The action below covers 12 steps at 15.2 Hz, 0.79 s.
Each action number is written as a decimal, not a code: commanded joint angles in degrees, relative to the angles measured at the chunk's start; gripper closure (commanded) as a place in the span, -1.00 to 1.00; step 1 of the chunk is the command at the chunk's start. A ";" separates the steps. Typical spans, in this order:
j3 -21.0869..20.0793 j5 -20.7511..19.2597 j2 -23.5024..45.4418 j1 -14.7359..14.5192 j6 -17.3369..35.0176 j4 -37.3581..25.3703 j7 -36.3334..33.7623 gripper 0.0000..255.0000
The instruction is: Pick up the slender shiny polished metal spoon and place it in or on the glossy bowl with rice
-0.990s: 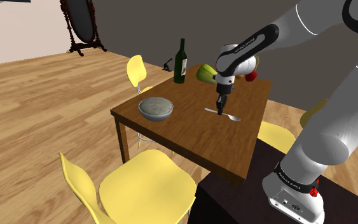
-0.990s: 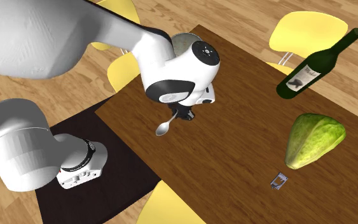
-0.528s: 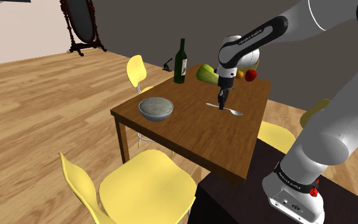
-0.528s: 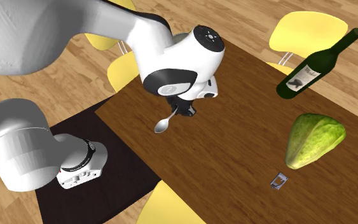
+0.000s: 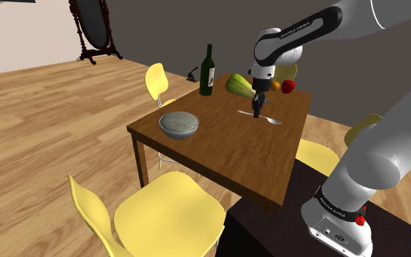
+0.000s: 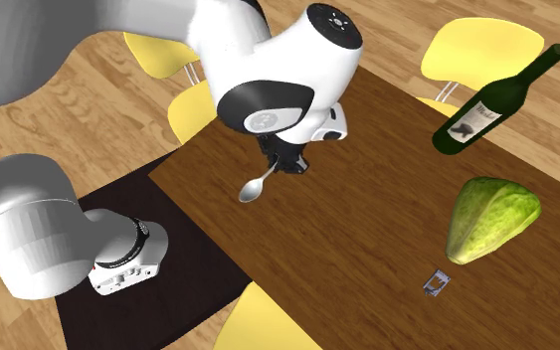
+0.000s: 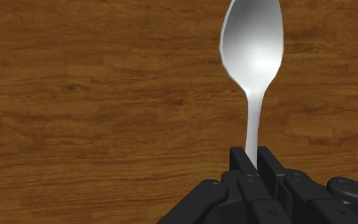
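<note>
**Step in hand: spoon gripped, carry to bowl pending**

I read the grasp as complete. In the wrist view the fingers (image 7: 240, 162) are pinching the spoon (image 7: 254, 44) by its handle, with its scoop end sticking out past the fingertips over bare wood. In the shoulder view the gripper (image 5: 255, 111) points straight down and holds the spoon (image 5: 267, 119) roughly level. The spoon appears to be clear of the tabletop (image 5: 218, 150), on the side whose edge faces the stand.

The bowl (image 5: 179, 134) stands well apart, near the tabletop corner at the shoulder view's left. A dark bottle (image 5: 206, 71) stands near the far edge.

Next move, in my judgement:
1. Keep the pinch closed.
2. Carry the spoon across to above the bowl, high enough to clear its rim.
3. Lower, then release.

The handle is thin, so it may pivot in the grip.
</note>
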State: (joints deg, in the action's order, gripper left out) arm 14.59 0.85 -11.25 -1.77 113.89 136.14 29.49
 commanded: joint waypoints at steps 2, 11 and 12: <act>-0.11 -0.31 -1.26 0.07 -2.50 -1.24 -0.30 1.00; -1.11 -0.03 -2.37 -0.56 -8.54 -6.26 -1.93 1.00; -1.75 0.63 -1.17 -1.20 -8.53 -7.47 -2.85 1.00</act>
State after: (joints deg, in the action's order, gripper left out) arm 13.33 0.97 -13.32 -2.48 105.60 129.79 27.36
